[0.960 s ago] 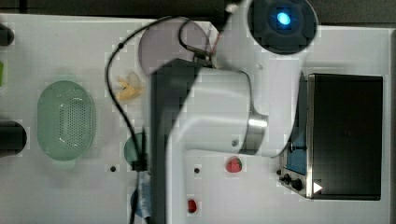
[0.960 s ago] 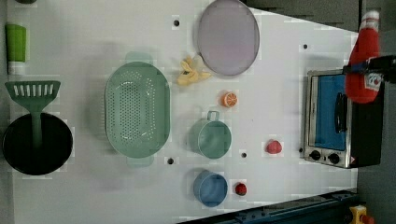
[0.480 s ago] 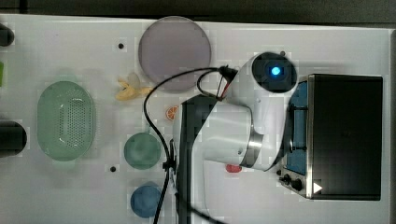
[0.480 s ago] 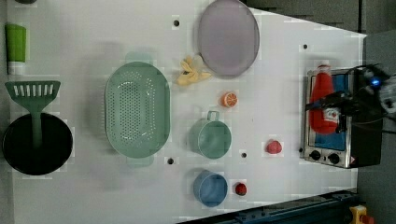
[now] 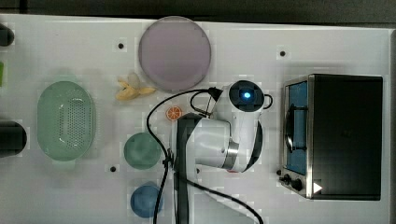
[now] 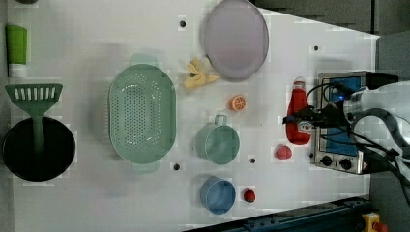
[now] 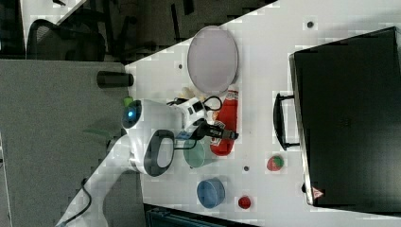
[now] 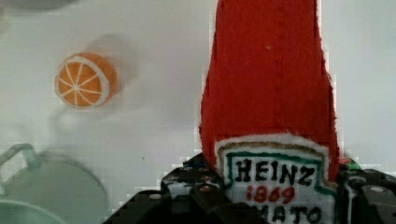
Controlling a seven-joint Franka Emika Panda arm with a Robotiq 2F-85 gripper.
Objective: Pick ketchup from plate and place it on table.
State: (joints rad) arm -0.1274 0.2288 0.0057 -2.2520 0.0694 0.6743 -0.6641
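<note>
Top view: arm [image 5: 219,144] sits over mid table [image 5: 327,42], w/ its white housing covering the claw. Plate [image 5: 174,52] is bare, up near the far edge; toaster oven [image 5: 343,135] at the top view's right; orange slice [image 5: 174,112] just beside the arm.
Left view: ketchup [image 6: 298,113] off the plate [image 6: 236,37], over the table [image 6: 87,38] just beside the oven [image 6: 338,123] – cap toward the plate. Claw [image 6: 303,119] clamps it at the label. Strawberry [image 6: 283,152] near the bottle's base; green cup [image 6: 218,142] and blue bowl [image 6: 218,195] well apart from it.
Right view: ketchup [image 7: 227,124] lies between plate [image 7: 213,59] and strawberry [image 7: 275,162], w/ claw [image 7: 218,132] shut across its lower half; can't tell if it touches the tabletop.
Wrist view: bottle [image 8: 268,88] w/ Heinz label gripped between the dark fingers [image 8: 369,198] – orange slice [image 8: 86,80] on white table [image 8: 154,121] nearby, green cup [image 8: 51,186] close too.
</note>
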